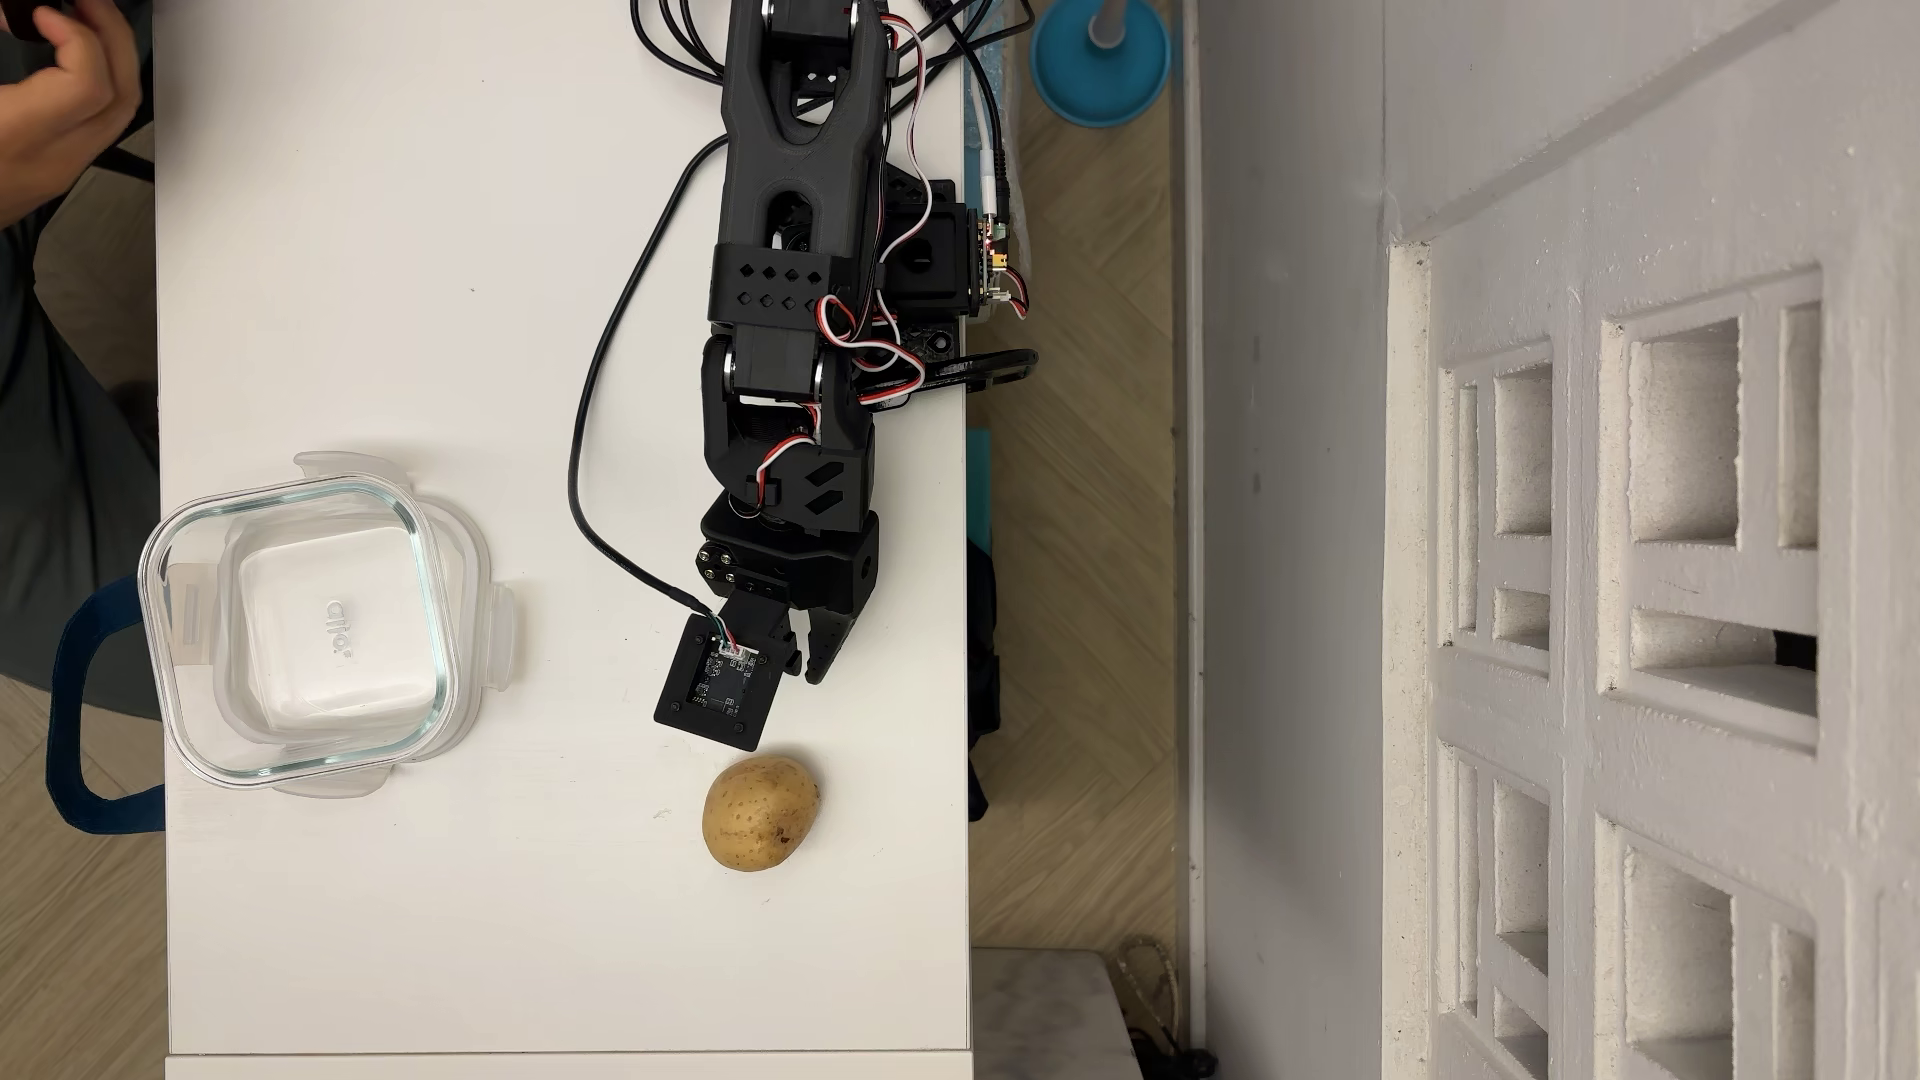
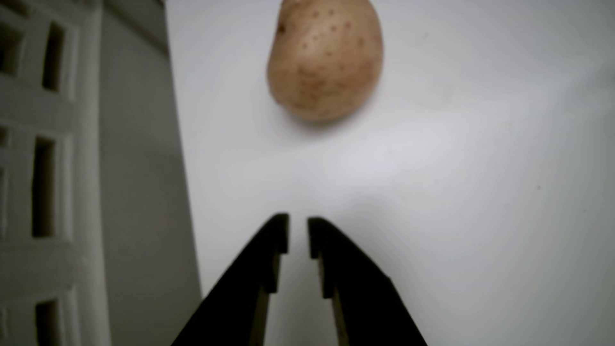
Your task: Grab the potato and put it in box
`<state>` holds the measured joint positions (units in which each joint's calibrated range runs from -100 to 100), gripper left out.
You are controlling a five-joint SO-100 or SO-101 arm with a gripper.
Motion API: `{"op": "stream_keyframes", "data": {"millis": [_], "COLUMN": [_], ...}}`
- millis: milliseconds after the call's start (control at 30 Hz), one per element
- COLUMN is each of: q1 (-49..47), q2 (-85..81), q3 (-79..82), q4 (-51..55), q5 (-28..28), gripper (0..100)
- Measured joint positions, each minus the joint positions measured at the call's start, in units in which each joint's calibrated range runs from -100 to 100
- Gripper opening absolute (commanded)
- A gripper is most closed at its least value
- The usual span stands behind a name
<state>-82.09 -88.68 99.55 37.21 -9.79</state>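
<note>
We see one potato (image 1: 762, 812) lying on the white table (image 1: 416, 260), untouched, just beyond the gripper (image 1: 802, 673) in the overhead view and near the table's right edge there. In the wrist view the potato (image 2: 324, 61) sits ahead of the black fingertips (image 2: 278, 233), slightly to their right, with bare tabletop between. The jaws stand nearly together, only a narrow slit between them, and they pinch nothing; we judge they must spread much wider before they can take the potato's girth. The arm seems lined up on approach, which would explain why the pincer points straight at its target.

One glass box (image 1: 296, 623) waits empty at the table's left edge in the overhead view, well apart from the potato, standing on its single clip lid (image 1: 488, 613), presumably parked beneath to leave the mouth open for the drop. One person's hand (image 1: 68, 99) shows at the top-left corner, clear of the work.
</note>
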Motion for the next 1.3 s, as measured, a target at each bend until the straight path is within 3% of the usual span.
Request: {"op": "stream_keyframes", "data": {"millis": [400,700,1000,1200,1300], "q1": [2.4,7.2,14.1,16.7,11.8], "q2": [-0.4,-0.4,0.5,10.7,20.9], "q3": [0.0,0.0,-1.1,-9.5,-18.0], "q4": [-6.1,-10.7,-10.9,-11.0,-11.1], "q5": [0.0,0.9,3.9,4.0,3.5], "gripper": [4,24,25,26,26]}}
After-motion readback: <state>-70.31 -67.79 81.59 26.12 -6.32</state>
